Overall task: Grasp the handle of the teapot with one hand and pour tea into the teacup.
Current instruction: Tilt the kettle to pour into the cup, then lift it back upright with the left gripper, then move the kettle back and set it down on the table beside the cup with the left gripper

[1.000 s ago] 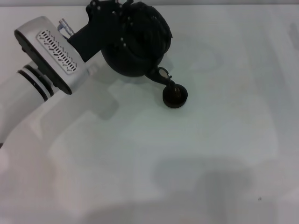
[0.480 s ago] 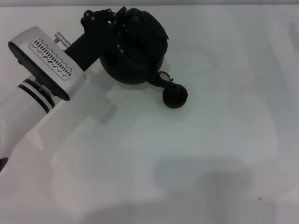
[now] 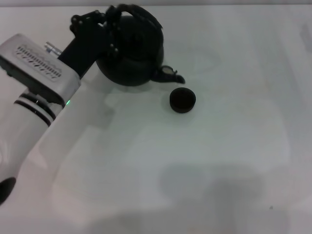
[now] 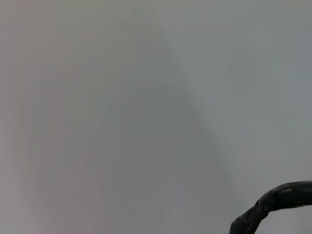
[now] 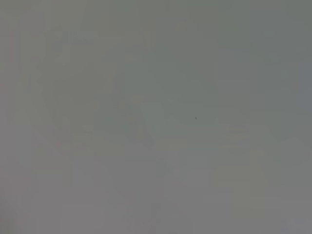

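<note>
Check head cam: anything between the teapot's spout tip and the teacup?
Nothing. In the head view only bare white table separates the teapot spout from the teacup. The left gripper holds the handle.

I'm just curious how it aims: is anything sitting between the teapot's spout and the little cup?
Nothing visible. The left gripper holds the teapot by its handle; the spout points toward the teacup, with only bare white table between them.

surface (image 3: pixel 229 161): plain white, matte, fills the whole view | light: soft and even from above | shadows: broad faint grey patches on the near part | walls, floor: not visible
</note>
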{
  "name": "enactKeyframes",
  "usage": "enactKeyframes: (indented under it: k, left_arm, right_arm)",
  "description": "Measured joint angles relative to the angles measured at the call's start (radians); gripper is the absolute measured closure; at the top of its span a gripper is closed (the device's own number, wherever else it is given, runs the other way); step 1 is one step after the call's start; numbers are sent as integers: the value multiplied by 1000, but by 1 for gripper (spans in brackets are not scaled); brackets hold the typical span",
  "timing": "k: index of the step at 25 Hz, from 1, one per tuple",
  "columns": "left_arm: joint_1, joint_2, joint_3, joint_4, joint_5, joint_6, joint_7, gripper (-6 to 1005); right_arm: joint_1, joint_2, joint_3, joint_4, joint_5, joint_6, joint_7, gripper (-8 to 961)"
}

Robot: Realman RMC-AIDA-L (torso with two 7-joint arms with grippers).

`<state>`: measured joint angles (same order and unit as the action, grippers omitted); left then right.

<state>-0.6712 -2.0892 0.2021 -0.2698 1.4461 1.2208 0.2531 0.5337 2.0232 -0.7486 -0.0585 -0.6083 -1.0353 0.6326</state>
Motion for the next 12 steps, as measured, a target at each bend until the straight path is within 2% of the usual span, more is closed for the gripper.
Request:
enactKeyframes:
  k: [4,5,12]
  left_arm:
    - [46,-1,-85,-50,0,48,-5,882]
    - [75,-2,-138,-84,-1,63,-6,881]
    - [141,-6,-213,-161,-2,68,-75,878]
  right_arm:
    - [0,-2,0,-6,-3,2,-1,124]
    - [0,-4,-1,-9,-6,13,-2,124]
    - [1,-8,-17,-31,-11,38,-5,124]
